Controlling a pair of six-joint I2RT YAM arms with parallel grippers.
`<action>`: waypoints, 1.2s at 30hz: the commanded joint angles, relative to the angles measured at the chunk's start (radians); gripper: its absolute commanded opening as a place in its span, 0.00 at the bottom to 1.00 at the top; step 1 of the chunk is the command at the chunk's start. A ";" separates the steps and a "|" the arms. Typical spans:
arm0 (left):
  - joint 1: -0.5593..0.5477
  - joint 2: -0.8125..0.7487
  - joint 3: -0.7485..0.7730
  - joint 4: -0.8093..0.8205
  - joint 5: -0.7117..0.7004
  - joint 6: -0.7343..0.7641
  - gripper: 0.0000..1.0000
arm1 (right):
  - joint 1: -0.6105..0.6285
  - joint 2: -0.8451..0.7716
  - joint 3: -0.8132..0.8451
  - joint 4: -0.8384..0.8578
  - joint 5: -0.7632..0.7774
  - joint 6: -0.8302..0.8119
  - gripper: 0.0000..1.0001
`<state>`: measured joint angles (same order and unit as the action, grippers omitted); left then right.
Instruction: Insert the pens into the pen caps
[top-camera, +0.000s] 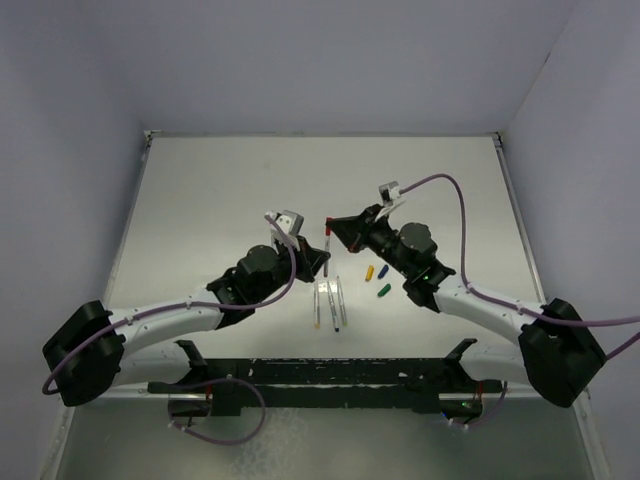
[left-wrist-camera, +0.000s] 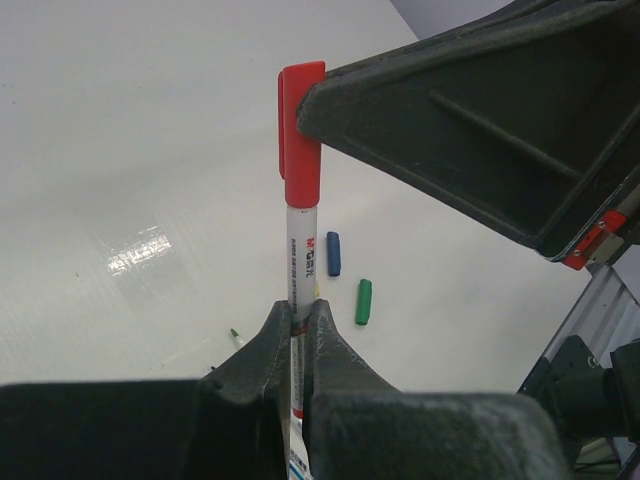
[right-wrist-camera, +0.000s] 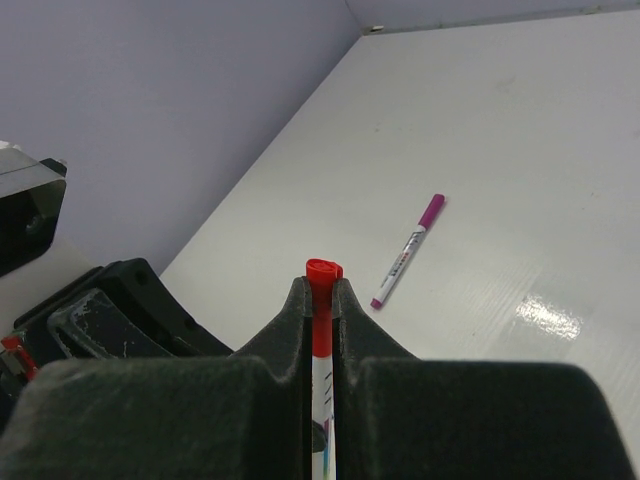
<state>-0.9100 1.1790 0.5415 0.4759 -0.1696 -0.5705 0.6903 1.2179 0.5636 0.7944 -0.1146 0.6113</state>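
Note:
My left gripper (left-wrist-camera: 300, 308) is shut on the white barrel of a pen (left-wrist-camera: 301, 255) and holds it upright above the table. A red cap (left-wrist-camera: 301, 150) sits on that pen's top end. My right gripper (right-wrist-camera: 320, 285) is shut on the red cap (right-wrist-camera: 322, 272), with the white barrel (right-wrist-camera: 326, 400) running down between its jaws. In the top view both grippers, left (top-camera: 320, 262) and right (top-camera: 334, 231), meet at this pen (top-camera: 328, 240) over the table's middle. Loose pens (top-camera: 328, 302) lie just in front. Yellow (top-camera: 368, 271), blue (top-camera: 383, 270) and green (top-camera: 383, 291) caps lie to their right.
A pen with a magenta cap on it (right-wrist-camera: 408, 250) lies on the white table (right-wrist-camera: 520, 150) beyond the right gripper. The blue cap (left-wrist-camera: 333, 253) and green cap (left-wrist-camera: 364, 301) lie to the right of the held pen. A purple wall (right-wrist-camera: 170, 110) borders the table.

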 joint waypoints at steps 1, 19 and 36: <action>0.053 -0.080 0.055 0.229 -0.088 0.049 0.00 | 0.051 0.047 -0.009 -0.201 -0.087 -0.032 0.00; 0.112 -0.139 0.030 0.190 -0.058 0.042 0.00 | 0.100 0.169 0.055 -0.246 -0.069 -0.060 0.00; 0.112 -0.217 -0.031 -0.286 -0.035 -0.085 0.00 | 0.100 -0.040 0.257 -0.332 0.231 -0.276 0.60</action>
<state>-0.8051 0.9295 0.5014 0.2306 -0.1646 -0.6273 0.7933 1.2579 0.7670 0.4965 -0.0059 0.4263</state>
